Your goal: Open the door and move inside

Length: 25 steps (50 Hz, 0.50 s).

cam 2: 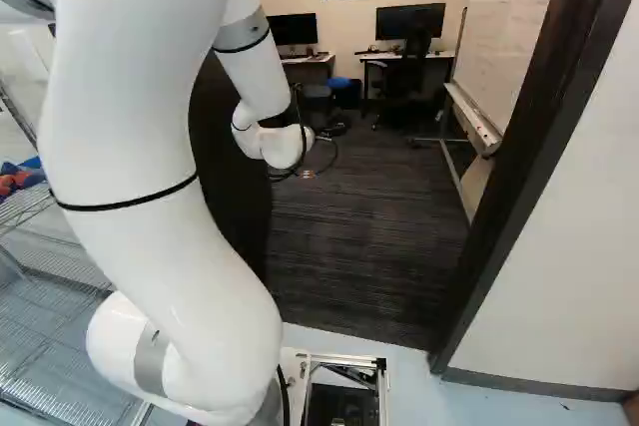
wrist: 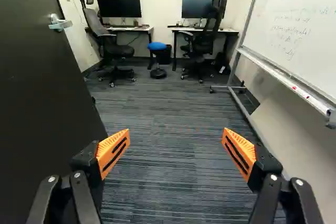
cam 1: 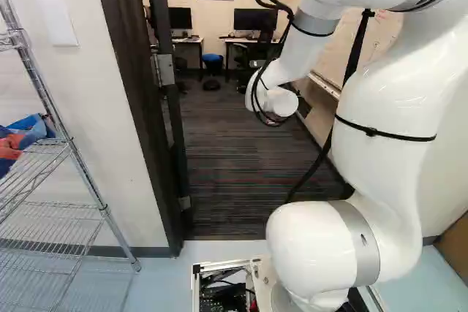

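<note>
Door (cam 2: 240,187) stands open inward, left of centre in the right base view. Pincer (wrist: 176,144) wide, holding nothing. Opening judged complete; entry in hand. Next: drive base (cam 2: 344,358) ahead slowly, arm (cam 2: 160,187) clearing door and frame (cam 2: 524,157), right of that view.

Blue-topped stool (wrist: 157,46) between two desks (wrist: 145,29) with monitors (wrist: 119,7), whiteboard (wrist: 299,24), wire shelving (cam 1: 105,212).
</note>
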Available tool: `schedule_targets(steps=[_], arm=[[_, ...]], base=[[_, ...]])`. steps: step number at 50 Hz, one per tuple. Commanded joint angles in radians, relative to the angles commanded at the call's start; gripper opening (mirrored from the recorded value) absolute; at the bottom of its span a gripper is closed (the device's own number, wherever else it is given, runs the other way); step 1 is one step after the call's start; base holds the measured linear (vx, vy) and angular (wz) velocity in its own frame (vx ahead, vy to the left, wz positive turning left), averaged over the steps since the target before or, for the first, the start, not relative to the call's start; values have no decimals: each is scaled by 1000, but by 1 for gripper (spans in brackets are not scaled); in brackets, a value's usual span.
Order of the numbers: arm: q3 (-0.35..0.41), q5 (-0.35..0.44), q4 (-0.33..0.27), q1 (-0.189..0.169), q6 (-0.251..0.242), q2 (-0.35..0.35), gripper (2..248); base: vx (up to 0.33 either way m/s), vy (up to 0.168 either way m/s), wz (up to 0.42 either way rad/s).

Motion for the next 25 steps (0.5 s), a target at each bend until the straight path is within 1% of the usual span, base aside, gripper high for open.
schedule_targets(steps=[13,25], arm=[[44,0,1,6,0,37,247],[101,1,3,14,0,84,247]], base=[[0,0,0],[0,0,0]])
